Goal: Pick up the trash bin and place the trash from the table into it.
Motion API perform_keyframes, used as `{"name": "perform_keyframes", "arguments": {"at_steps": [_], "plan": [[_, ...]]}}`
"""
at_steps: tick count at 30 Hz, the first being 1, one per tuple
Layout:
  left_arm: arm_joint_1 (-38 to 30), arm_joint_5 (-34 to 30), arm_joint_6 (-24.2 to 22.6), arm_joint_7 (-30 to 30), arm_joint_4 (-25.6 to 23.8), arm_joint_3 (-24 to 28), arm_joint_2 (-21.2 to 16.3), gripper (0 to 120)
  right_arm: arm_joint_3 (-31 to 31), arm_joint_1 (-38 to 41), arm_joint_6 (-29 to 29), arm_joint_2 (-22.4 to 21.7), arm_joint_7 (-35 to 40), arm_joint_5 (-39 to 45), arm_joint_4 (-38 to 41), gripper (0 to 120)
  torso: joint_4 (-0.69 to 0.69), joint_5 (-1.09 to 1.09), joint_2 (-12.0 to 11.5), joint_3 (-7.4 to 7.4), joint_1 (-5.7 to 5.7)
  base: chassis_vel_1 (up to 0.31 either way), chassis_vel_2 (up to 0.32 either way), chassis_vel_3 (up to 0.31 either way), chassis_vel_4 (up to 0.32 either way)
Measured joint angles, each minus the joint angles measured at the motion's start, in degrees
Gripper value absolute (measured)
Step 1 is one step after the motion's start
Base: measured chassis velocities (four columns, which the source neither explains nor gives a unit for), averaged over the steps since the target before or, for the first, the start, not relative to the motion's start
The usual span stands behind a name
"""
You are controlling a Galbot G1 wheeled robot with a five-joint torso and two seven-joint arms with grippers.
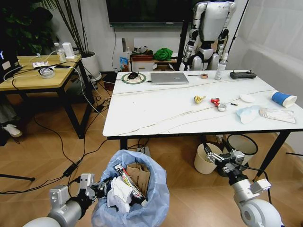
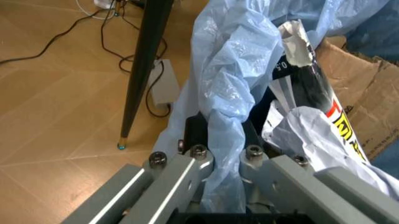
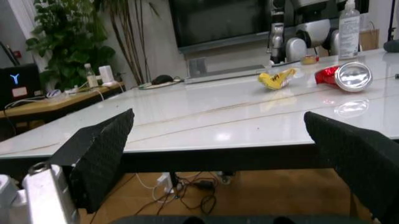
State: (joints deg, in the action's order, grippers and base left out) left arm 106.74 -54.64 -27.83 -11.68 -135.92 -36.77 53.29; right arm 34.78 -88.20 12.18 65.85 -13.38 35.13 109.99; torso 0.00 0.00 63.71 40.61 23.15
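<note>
Left tool (image 1: 92, 185) is low in front of the robot, below and short of the counter's (image 1: 156, 113) near edge, clamped on the trash bin (image 1: 137, 215). In the left wrist view its fingers (image 2: 198, 133) pinch a bunched fold of the blue bag at the rim, so the bin sits right at the tool tip, on its inner side. Whether the bin hangs clear of the wooden floor or rests on it, can't tell.

Bin already holds torn brown cardboard (image 1: 138, 174), crumpled white paper (image 1: 119, 193) and a dark wrapper (image 1: 129, 182) with red and white print, lying tilted across the top.

Right tool (image 1: 221, 156) is out in front on the right, just under the counter's near edge, jaws spread wide and gripping nothing. In the right wrist view both black pads (image 3: 100, 156) frame the counter edge at roughly top-surface level.

Trash on the counter, right half: yellow crumpled wrapper (image 1: 199, 99), crushed red can (image 1: 218, 104) beside it, white lid (image 1: 247, 98), blue paper cup (image 1: 283, 99) on its side, light-blue mask (image 1: 247, 114), clear wrapper (image 1: 277, 114) near the right front corner. All well apart from both tools; the right tool is the nearer.
</note>
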Motion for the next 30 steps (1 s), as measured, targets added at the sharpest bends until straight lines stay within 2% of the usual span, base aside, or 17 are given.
{"name": "perform_keyframes", "arguments": {"at_steps": [30], "plan": [[0.5,1.9,0.3,0.2,-0.2,0.2,3.0,0,-1.5,1.3,0.6,-0.9,-2.3,2.0,-2.0,100,0.0,-0.01,0.0,0.0,0.0,-0.077,-0.076,0.076,0.076]]}}
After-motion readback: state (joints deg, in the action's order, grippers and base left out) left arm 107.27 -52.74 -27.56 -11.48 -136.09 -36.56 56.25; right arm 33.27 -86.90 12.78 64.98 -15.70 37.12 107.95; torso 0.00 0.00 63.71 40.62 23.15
